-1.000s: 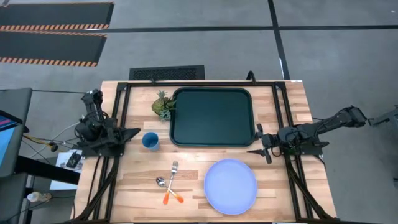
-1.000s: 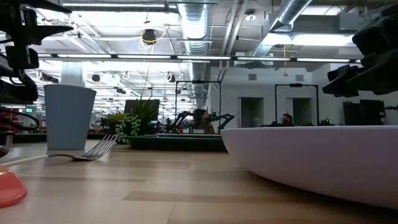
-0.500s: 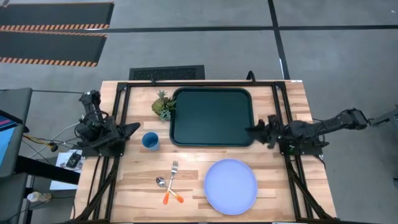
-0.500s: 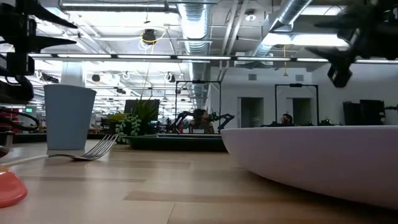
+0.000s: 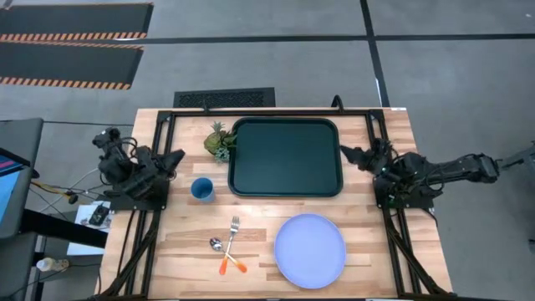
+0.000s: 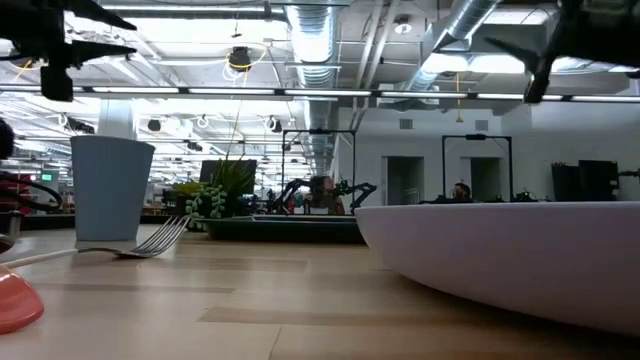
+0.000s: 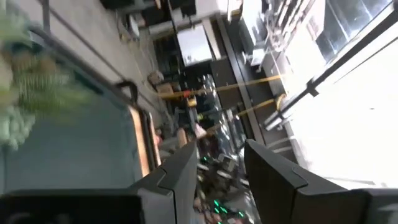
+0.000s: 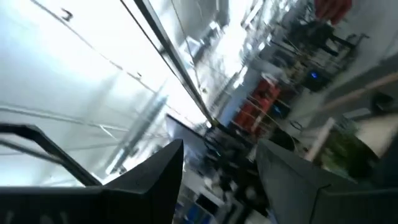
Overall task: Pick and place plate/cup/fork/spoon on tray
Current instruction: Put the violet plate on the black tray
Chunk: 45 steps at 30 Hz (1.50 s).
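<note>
On the pale wood-plank counter (image 5: 368, 242) we see a dark rectangular tray (image 5: 286, 156) with rounded corners and a raised rim, bare inside. A smooth round lavender plate (image 5: 310, 249) lies near its front. The blue cylindrical cup (image 5: 201, 189) stands just left of the tray; the orange-handled fork (image 5: 231, 238) and spoon (image 5: 226, 253) lie crossed, well clear of both jaws. Left jaws (image 5: 174, 158) and right jaws (image 5: 349, 154) hover at the tray's sides, parted narrowly, holding nothing.
</note>
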Motion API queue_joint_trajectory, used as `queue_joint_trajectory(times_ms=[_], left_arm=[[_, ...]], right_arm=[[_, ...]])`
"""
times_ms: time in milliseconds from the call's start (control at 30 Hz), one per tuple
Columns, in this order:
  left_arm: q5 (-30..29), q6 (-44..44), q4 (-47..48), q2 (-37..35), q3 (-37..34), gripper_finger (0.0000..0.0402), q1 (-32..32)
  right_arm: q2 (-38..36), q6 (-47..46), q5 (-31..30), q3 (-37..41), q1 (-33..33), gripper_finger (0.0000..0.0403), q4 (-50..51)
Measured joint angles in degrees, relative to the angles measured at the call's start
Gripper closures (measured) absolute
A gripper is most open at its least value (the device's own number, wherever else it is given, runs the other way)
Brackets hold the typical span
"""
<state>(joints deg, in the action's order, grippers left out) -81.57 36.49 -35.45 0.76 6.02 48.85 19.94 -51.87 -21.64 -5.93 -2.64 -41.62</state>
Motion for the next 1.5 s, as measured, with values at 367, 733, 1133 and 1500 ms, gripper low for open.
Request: queue_joint_trajectory(times_ms=[367,733,1133,1500], left_arm=[[4.5,-18.3,-0.1,0.0,8.0,0.0256,-5.0],[9.8,-20.8,3.6,0.0,9.3,0.0160,-5.0],[10.2,-18.6,11.0,0.0,9.3,0.0143,-5.0],[9.0,-15.7,12.9,0.0,9.3,0.0143,-5.0]], right_arm=[[18.4,2.9,17.6,-36.7,2.8,0.0175,80.0],[38.8,-14.7,20.0,-42.7,-13.5,0.0175,101.7],[55.9,-23.4,21.0,-41.8,-25.8,0.0121,90.7],[69.2,-19.9,23.6,-41.9,-25.8,0.0114,84.6]])
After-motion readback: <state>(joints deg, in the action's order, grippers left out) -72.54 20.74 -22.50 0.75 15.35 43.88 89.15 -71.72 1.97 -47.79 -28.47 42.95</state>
